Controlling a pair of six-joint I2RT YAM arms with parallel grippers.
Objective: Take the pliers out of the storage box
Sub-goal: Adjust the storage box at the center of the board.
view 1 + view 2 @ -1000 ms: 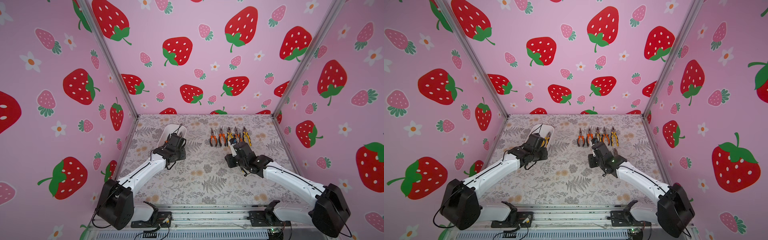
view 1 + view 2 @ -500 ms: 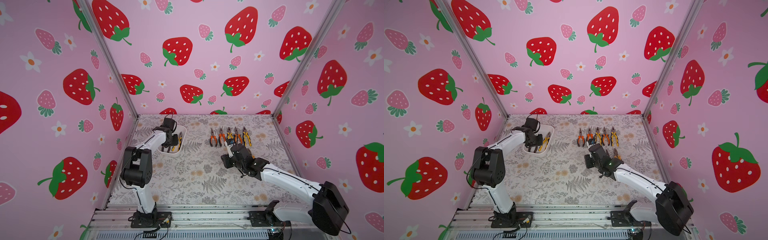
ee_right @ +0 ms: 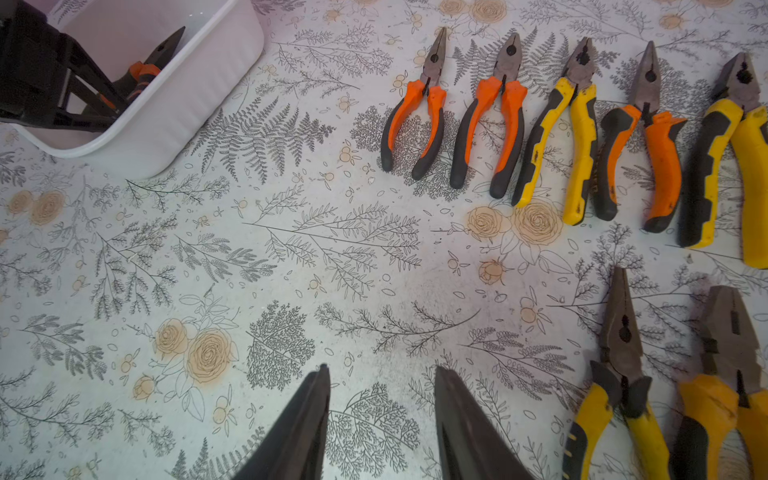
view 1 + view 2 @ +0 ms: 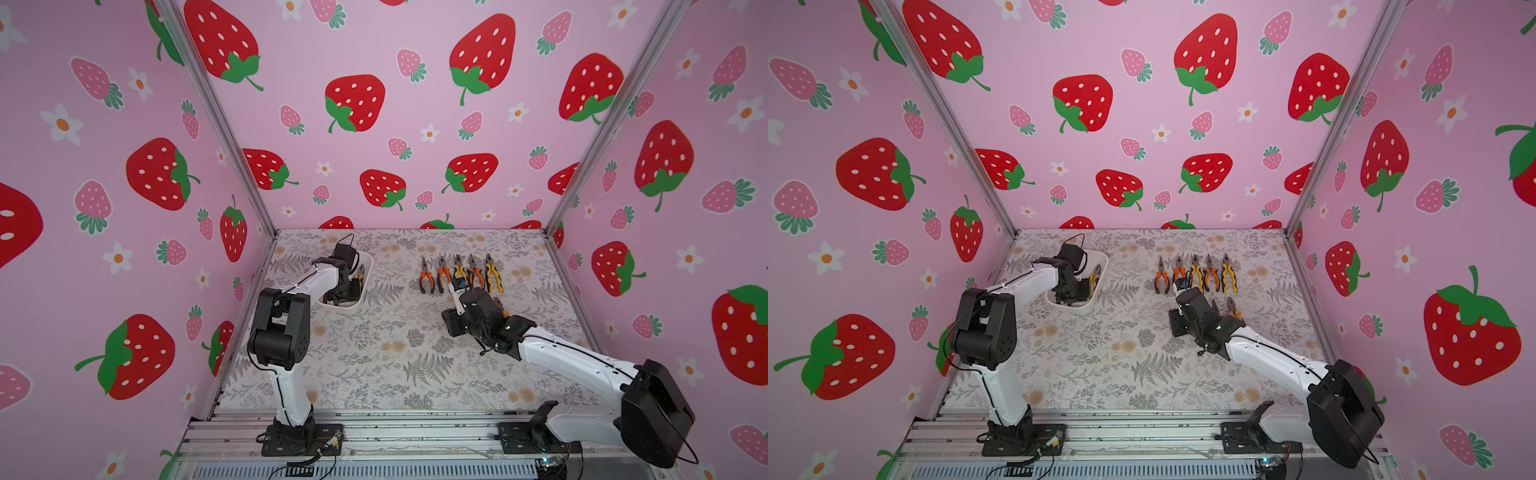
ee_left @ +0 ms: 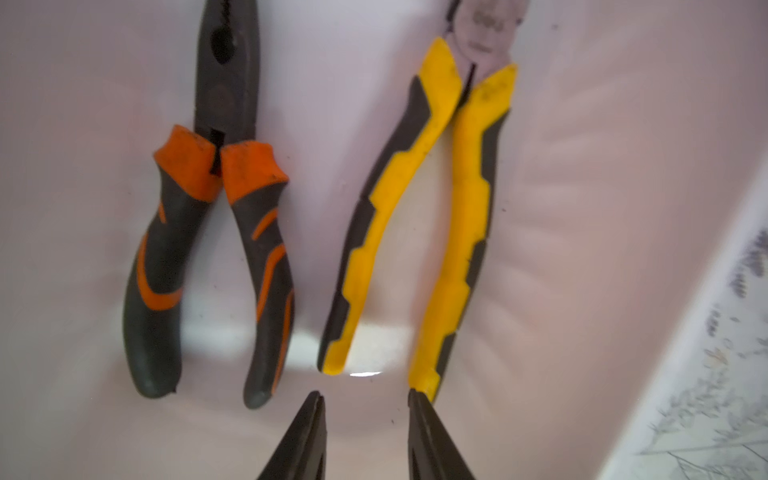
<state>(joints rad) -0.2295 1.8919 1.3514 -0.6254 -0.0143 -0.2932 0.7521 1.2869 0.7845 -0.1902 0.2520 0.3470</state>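
Floral table (image 4: 374, 353) takes the lower middle of both top views. The left arm (image 4: 307, 282) dips into the white storage box (image 4: 347, 308) at the table's far left, while the right arm (image 4: 573, 353) hangs low near the row of five pliers (image 4: 459, 272). That row lies on the table, well apart from the box. Two more pliers (image 3: 623, 345) lie nearer the right arm. In the box, an orange-handled pair (image 5: 245, 174) and a yellow-handled pair (image 5: 469, 208) lie side by side. Left gripper (image 5: 363, 395): fingers apart, gripping nothing, one tip at the yellow handle's end. Right gripper (image 3: 380, 372): fingers apart over bare table.
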